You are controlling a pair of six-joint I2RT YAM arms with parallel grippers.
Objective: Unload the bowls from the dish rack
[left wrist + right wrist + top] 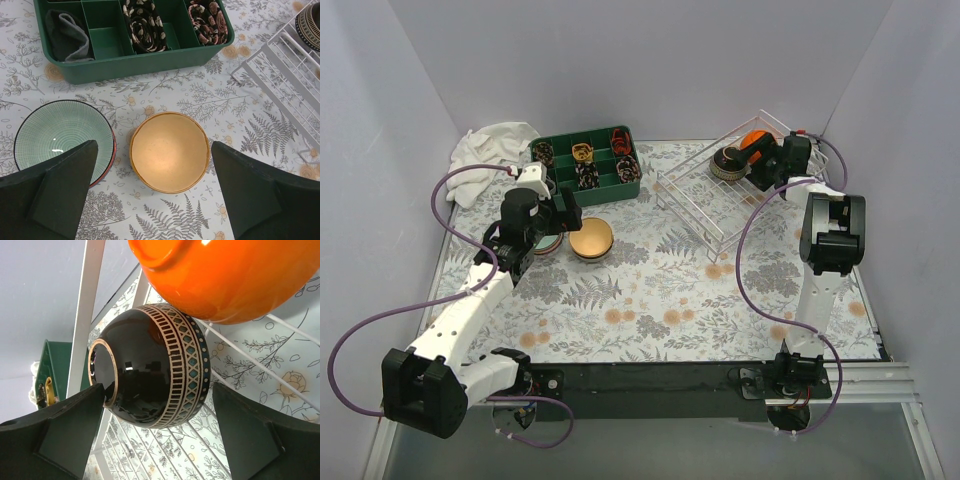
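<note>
The white wire dish rack [705,205] stands at the back right. In it, upside down, rest a black bowl with a cream and teal band [155,375] and an orange bowl [235,275] right behind it. My right gripper [157,435] is open at the rack, its fingers on either side of the black bowl [728,163]. The left fingertip sits by the bowl's foot ring and the right one stands apart. My left gripper [155,200] hangs open above a tan bowl [169,151] and a green-lined bowl [62,137], both upright on the table.
A green divided tray [585,165] with small items sits at the back, just beyond the two table bowls. A white cloth [495,145] lies in the back left corner. Walls close in on three sides. Purple cables loop off both arms.
</note>
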